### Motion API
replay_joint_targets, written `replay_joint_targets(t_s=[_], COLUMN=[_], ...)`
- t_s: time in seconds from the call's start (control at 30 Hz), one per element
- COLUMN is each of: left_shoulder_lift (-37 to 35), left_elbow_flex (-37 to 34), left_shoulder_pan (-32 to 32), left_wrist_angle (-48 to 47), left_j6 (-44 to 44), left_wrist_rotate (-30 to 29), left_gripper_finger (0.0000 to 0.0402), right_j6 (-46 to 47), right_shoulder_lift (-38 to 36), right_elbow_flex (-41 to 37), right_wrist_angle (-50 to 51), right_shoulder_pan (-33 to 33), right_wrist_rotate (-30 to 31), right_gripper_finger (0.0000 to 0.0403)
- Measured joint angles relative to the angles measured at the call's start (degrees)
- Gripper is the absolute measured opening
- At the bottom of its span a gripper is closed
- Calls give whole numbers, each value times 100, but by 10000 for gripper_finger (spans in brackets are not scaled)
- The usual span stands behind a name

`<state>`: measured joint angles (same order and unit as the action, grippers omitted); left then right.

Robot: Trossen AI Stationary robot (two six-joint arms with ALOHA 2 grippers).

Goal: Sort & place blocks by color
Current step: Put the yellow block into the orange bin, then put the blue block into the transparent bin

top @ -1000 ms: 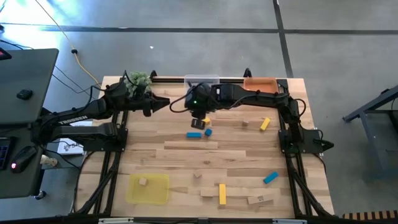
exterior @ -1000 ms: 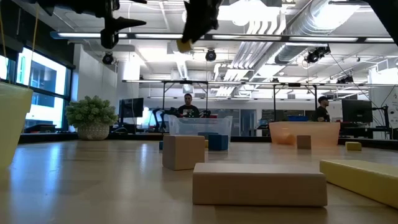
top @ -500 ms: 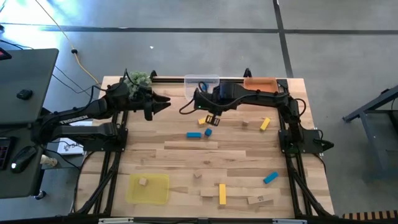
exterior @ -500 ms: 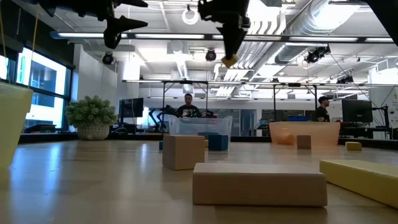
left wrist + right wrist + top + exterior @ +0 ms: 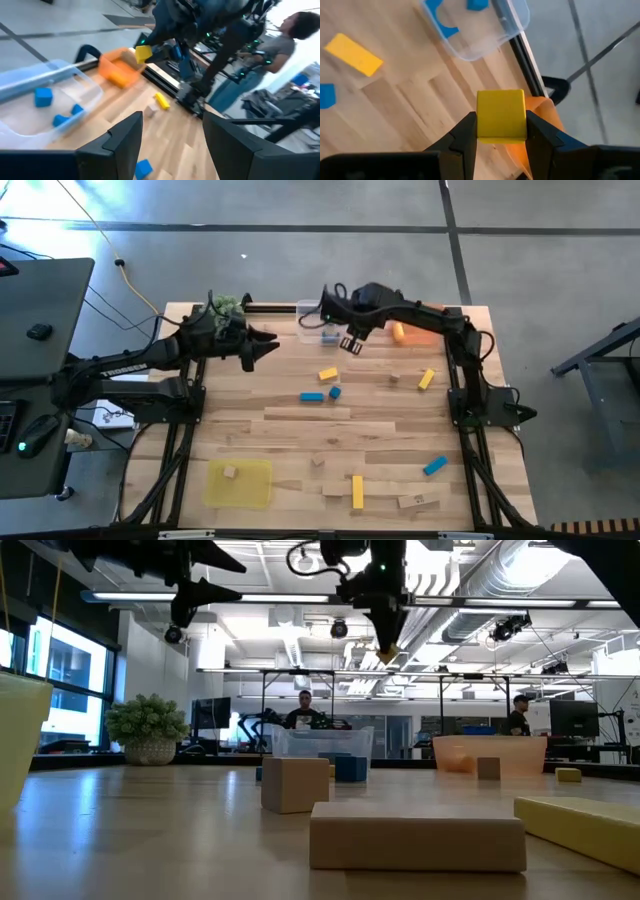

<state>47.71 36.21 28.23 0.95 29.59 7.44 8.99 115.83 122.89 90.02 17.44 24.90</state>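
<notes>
My right gripper (image 5: 352, 343) is shut on a yellow cube (image 5: 501, 114) high over the table's far side, between the clear tray (image 5: 318, 313) and the orange tray (image 5: 412, 332). The left wrist view shows the same cube (image 5: 143, 53) in the air. The clear tray holds blue blocks (image 5: 478, 4). Loose blocks lie flat on the table: a yellow one (image 5: 328, 374), two blue ones (image 5: 313, 395), a yellow bar (image 5: 427, 379) and others nearer the front. My left gripper (image 5: 270, 345) hovers open at the far left, holding nothing. My right gripper pinches the yellow cube by two opposite sides (image 5: 480, 120) between its two fingers (image 5: 465, 132). The fingers slant steeply down from above. The cube is lifted clear, high over the table (image 5: 384, 650), with its top face level between the fingers.
A yellow tray (image 5: 239, 482) with one wood block stands at the near left. A green plant ball (image 5: 226, 306) sits at the far left corner behind my left arm. Wood blocks (image 5: 295, 783) and a yellow bar (image 5: 357, 491) lie near the front edge. People show in the room beyond.
My right gripper has carried the yellow cube from above the blocks at mid-table toward the far edge and to the right, nearer the orange tray, tipping steeper downward. It stays shut on the cube, which remains clear of the table.
</notes>
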Motion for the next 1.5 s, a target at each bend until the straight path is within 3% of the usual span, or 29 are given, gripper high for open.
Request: replay_joint_targets(t_s=[0.2,0.6,0.77,1.03,1.5], left_shoulder_lift=[6,4,4,4,4], left_elbow_flex=[0,0,0,0,0], left_shoulder_pan=[14,615,821,1054,1274], left_wrist_angle=[0,0,0,9,7], left_j6=[-213,-221,-134,-126,-119], left_wrist_rotate=[-374,-410,-407,-404,-404], left_gripper_finger=[197,197,197,197,197], right_j6=[-2,-26,-26,-141,-185], right_shoulder_lift=[0,-8,-208,-925,-1652], right_elbow_flex=[0,-87,-1279,-3015,-4941], right_wrist_angle=[0,-51,-344,-1776,-3693], right_shoulder_pan=[636,1661,1930,2366,3663], right_wrist_rotate=[-155,-405,-344,-456,-1604], right_gripper_finger=[106,106,106,106,106])
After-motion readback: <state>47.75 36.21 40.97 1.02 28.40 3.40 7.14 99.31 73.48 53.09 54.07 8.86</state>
